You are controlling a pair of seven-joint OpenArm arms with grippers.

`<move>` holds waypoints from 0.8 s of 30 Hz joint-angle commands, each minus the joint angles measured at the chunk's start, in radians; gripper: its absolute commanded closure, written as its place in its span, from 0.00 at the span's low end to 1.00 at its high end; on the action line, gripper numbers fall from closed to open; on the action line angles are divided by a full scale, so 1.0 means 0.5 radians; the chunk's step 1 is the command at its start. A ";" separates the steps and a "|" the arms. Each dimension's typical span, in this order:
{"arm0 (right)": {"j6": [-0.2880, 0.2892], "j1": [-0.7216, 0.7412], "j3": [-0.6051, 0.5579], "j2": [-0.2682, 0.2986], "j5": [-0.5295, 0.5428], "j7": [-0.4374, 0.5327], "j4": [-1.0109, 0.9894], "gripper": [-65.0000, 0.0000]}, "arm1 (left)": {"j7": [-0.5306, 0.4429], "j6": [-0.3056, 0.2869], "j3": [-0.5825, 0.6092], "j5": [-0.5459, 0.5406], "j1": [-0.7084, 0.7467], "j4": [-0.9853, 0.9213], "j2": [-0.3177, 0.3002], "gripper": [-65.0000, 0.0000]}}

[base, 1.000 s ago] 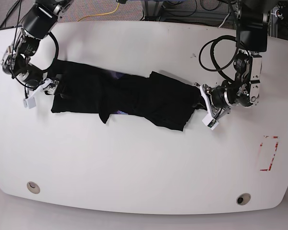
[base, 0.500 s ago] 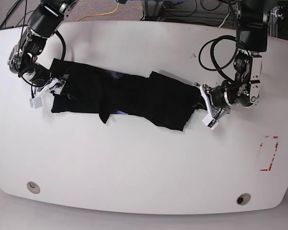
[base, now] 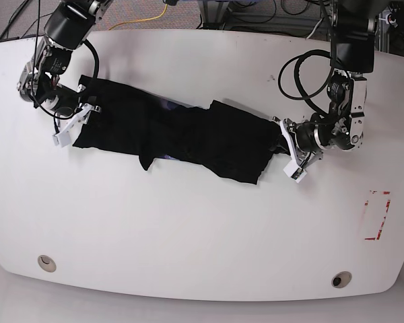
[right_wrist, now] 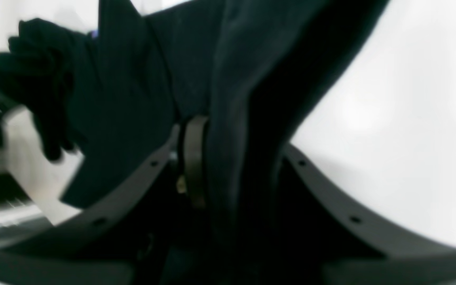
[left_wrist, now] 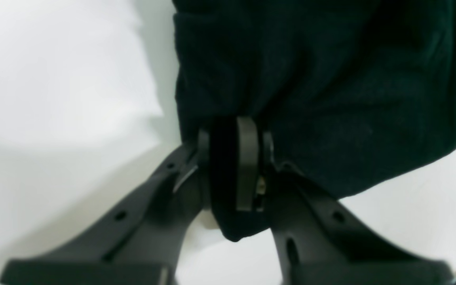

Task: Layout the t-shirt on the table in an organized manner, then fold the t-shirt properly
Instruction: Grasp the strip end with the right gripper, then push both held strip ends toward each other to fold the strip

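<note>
Both grippers are on the shirt (base: 175, 134) stretched across the table (base: 188, 229): right gripper (base: 81, 118) still closing at 9 o'clock, left gripper (base: 286, 145) shut at 3 o'clock.

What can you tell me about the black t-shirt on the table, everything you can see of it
The t-shirt is plain black, soft-looking fabric, stretched into a long rumpled band across the far half of the white table, not spread flat. Folds overlap along it, a small flap hangs off its near edge, and a trace of purple shows in a gap near the middle. Each end is in a gripper: the right gripper, still closing, and the left gripper, jaws shut on the cloth.
</note>
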 commanded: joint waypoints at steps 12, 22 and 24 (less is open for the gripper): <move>-0.007 -0.073 -0.021 -0.069 0.562 -0.169 0.655 1.00 | 0.102 0.029 0.008 0.107 0.002 -0.011 0.041 0.89; -0.089 -0.070 -0.129 -0.105 0.808 -0.169 0.829 1.00 | 0.102 0.143 0.008 0.104 0.002 -0.007 0.053 0.89; -0.095 -0.064 -0.181 -0.105 0.887 -0.169 0.820 1.00 | 0.102 0.146 0.008 0.104 0.002 -0.004 0.053 0.89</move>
